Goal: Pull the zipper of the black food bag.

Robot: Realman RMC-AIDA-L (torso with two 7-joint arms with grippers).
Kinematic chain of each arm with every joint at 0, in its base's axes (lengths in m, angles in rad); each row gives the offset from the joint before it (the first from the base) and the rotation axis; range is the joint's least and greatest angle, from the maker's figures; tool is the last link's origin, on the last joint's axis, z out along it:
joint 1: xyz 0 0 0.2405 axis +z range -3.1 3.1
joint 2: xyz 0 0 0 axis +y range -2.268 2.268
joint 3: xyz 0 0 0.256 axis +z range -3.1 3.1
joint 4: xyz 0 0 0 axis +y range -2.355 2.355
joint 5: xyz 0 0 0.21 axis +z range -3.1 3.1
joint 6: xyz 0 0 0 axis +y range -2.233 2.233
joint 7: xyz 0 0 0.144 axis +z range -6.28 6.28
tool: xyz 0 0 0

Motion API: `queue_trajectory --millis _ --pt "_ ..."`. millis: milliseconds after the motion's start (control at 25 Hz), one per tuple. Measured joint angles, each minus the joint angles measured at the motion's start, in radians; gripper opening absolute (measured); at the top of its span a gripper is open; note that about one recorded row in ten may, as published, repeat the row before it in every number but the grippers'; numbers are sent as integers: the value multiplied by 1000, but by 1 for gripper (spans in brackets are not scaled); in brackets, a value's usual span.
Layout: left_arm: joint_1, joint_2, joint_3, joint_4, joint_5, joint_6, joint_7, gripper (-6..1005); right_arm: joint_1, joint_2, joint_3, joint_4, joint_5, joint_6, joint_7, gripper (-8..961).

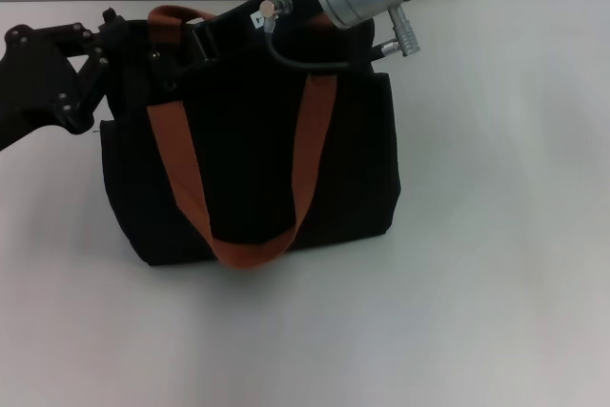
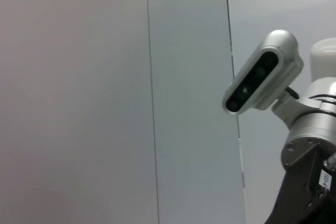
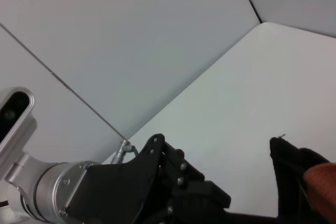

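A black food bag (image 1: 253, 173) with rust-brown handles (image 1: 181, 178) stands on our white table (image 1: 496, 264). Our left gripper (image 1: 143, 50) meets its top left corner, our right gripper (image 1: 224, 30) its top edge; we cannot tell either grip. The zipper is hidden.

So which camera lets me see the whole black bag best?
The head view: the black food bag stands whole on the white table, rust-brown handles draped over it. The right wrist view catches only a corner of the bag and a bit of handle. The left wrist view shows none of it.
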Motion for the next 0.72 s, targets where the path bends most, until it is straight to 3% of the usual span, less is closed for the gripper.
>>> queue_trajectory --millis 280,720 --pt "11 1 -24 0 -1 -6 0 23 -45 -7 -23 -83 -24 -2 46 0" --pt "12 1 -24 0 -2 -1 -1 24 -43 -6 -51 -119 -85 6 117 -2"
